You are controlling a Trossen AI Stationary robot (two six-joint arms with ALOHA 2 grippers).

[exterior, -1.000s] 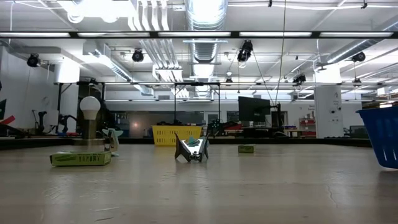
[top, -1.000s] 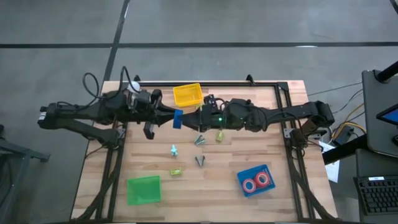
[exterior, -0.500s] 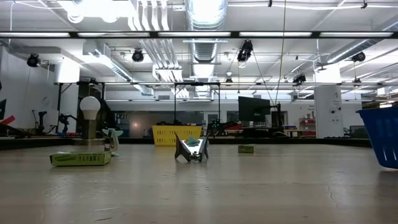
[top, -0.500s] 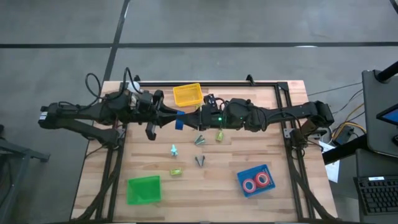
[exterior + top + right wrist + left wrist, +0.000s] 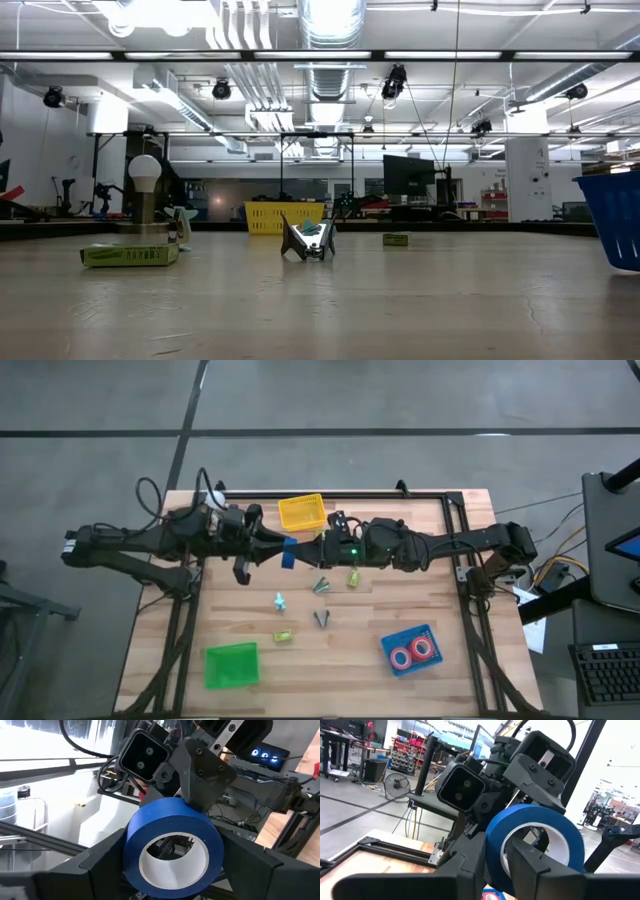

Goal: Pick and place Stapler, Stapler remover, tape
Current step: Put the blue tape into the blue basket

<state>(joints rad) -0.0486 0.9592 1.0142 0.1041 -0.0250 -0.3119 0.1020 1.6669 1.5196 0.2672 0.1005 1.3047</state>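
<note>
The blue tape roll (image 5: 287, 552) is held up above the table's far middle, between both grippers. My left gripper (image 5: 272, 550) comes from the left and is shut on it. My right gripper (image 5: 312, 548) comes from the right, its fingers flanking the roll (image 5: 172, 851). Two red tape rolls (image 5: 411, 651) lie flat in the blue bin (image 5: 392, 663). Two dark staple removers (image 5: 321, 584) (image 5: 321, 619) stand on the wood; one shows in the low view (image 5: 307, 242). Small staplers, green (image 5: 353, 577) (image 5: 283, 636) and teal (image 5: 279, 600), rest on the table. My left gripper pinches the blue roll's wall (image 5: 495, 845), one finger (image 5: 532, 867) in front of the pale centre hole and one outside. It comes level from the table's left, and the roll is lifted clear. My right gripper has its two fingers (image 5: 102, 855) against opposite sides of the roll's outer blue face (image 5: 131, 845), coming level from the table's right. The hole faces its wrist camera. The roll is clear of the table.
A yellow bin (image 5: 302, 512) sits at the far edge behind the grippers, and a green bin (image 5: 231, 665) at the near left. The blue bin stands near right. A black frame (image 5: 440, 497) borders the table's far and side edges. Bare wood lies between the bins.
</note>
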